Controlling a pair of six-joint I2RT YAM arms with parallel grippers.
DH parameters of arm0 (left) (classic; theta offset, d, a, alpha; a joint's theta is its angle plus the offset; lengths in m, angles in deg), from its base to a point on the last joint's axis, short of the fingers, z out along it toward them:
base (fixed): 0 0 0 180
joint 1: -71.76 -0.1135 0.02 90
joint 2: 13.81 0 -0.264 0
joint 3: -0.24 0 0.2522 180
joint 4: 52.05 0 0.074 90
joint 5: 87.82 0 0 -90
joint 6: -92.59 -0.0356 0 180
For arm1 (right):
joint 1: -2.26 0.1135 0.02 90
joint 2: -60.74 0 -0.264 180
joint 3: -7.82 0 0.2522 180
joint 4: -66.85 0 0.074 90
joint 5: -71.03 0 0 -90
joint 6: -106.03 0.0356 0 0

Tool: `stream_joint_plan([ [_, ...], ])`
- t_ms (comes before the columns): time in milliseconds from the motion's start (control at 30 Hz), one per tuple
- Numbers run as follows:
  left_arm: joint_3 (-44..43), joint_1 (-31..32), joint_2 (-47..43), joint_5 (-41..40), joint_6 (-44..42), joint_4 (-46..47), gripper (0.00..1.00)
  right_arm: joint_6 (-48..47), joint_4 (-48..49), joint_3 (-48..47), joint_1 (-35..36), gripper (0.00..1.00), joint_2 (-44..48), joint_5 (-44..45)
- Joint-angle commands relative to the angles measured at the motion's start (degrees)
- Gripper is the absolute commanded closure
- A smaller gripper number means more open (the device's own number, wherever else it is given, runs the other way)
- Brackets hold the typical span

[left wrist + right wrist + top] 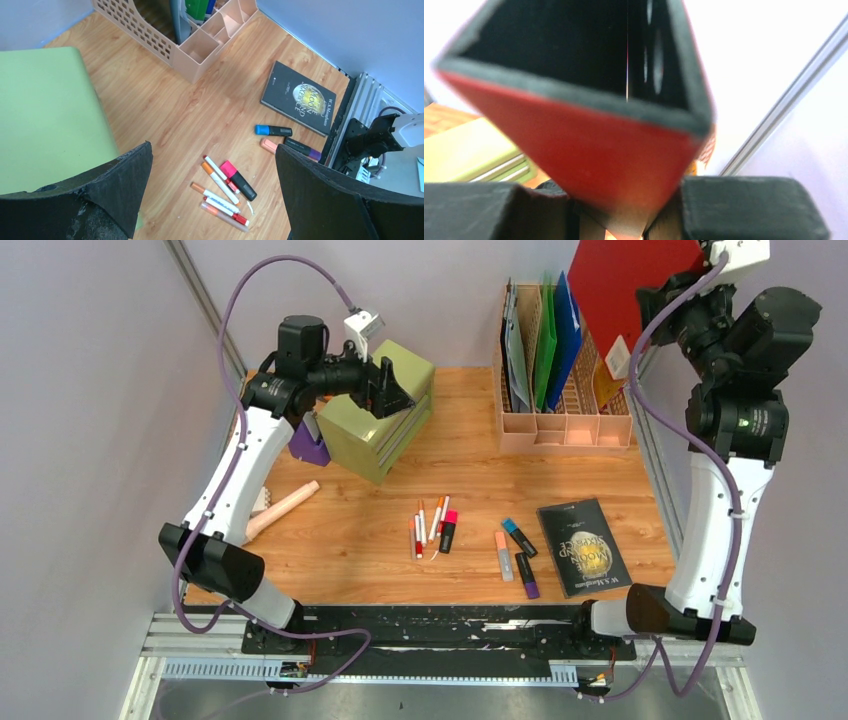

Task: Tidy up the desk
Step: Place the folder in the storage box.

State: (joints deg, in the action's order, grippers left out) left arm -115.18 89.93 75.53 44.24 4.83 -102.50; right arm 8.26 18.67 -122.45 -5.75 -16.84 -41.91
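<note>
Desk [350,540] | orange-brown wood-grain planks | metal rail [440,625] at near edge

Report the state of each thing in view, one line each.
left tool, open, holding nothing
right tool, shut on the red folder
red folder, held up in the air
file rack, upright, folders standing in it
book, closed, flat on the desk
pens, lying loose on the desk
drawer chest, standing on the desk
</note>
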Motion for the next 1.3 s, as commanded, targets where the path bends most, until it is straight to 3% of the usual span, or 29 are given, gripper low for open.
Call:
stream_joint_plan([
  [0,0.96,-0.16,-2.31,-0.25,-0.90,2.23,0.00,0.73,7.83,-6.16,-0.81,1.00,-4.00,9.53],
  [467,2.09,-0.16,-1.70,0.16,0.29,3.90,0.00,0.15,21.92,2.07,-1.04,1.00,-10.27,17.15],
  [833,2.49,-0.16,-1.06,0.41,1.45,4.43,0.00,3.01,33.71,15.11,-1.13,1.00,-13.17,14.30],
  [1267,3.05,-0.16,0.82,0.49,2.56,4.94,0.00,6.58,46.94,22.91,-1.14,1.00,-19.21,13.20],
])
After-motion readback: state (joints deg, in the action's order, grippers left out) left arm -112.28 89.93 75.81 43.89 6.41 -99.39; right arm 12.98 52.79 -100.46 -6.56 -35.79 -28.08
